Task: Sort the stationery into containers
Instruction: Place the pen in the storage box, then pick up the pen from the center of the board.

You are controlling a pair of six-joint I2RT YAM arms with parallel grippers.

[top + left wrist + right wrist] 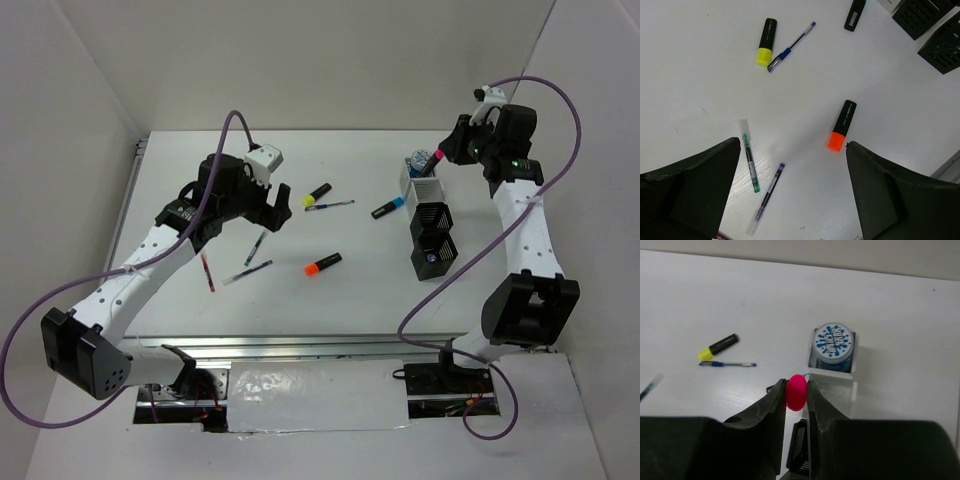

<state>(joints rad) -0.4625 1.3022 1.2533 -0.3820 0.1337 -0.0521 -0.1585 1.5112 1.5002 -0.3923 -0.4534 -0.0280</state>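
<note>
R end effector (796, 389) is pinched narrow on the pink-capped highlighter (796, 395), cap up between the pads, hanging over the near part of the white bin (406, 181). The bin's far part holds a round lidded tub; its top has blue splash print w/ lettering, too small to read. Two black bins (431, 218) follow in a row toward the arm bases; contents unclear.

L end effector (792, 145) is spread wide and holds nothing, above the worktop (700, 85). Green pen (750, 162) and purple pen (767, 197) lie between its fingers; orange highlighter (841, 125) is just beside the R finger. Farther off, the yellow highlighter (765, 42) sits next to the blue pen (790, 47). Blue-capped highlighter (387, 208) lies near the bins.
</note>
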